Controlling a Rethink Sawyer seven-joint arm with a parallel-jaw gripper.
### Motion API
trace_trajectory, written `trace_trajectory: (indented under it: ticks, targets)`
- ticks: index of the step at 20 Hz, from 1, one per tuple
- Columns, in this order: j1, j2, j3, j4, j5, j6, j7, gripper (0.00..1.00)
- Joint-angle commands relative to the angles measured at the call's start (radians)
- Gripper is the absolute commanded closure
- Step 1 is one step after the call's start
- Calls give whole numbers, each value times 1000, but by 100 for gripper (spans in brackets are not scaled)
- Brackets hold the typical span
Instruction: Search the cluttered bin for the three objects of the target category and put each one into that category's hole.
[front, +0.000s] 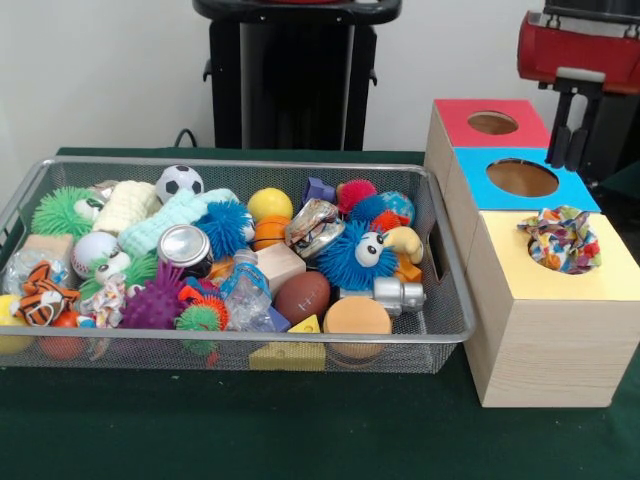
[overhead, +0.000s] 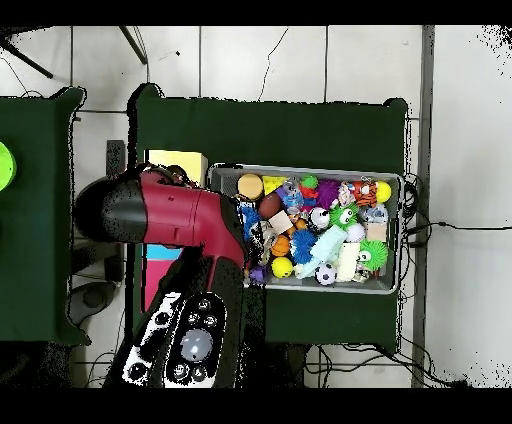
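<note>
One wire bin, three box holes, one scrunchie; empty fingers nearly together.

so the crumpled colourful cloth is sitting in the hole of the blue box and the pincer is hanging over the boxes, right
Not quite. The front view shows the crumpled colourful cloth in the hole of the yellow box, the nearest of the three, not the blue box, whose hole is empty. The rest holds: the pincer hangs over the boxes, above the blue one.

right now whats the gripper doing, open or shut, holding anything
Gripper: hangs above the blue box top, fingers close together and nothing seen between them; it is shut.
</note>
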Motion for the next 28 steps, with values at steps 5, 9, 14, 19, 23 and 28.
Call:
trace_trajectory:
  ticks: [5, 9, 14, 19, 23, 28]
  targets:
    - [-30, 112, 75, -13, -48, -35, 90, 100]
    - [-19, 164, 75, -52, -31, -46, 119, 100]
    - [-16, 197, 91, -70, -13, -58, 131, 100]
    - [32, 191, 64, -92, 17, 8, 196, 100]
    - [65, 190, 44, -115, 40, 62, 248, 100]
    - [86, 163, 33, -108, 61, 115, 267, 100]
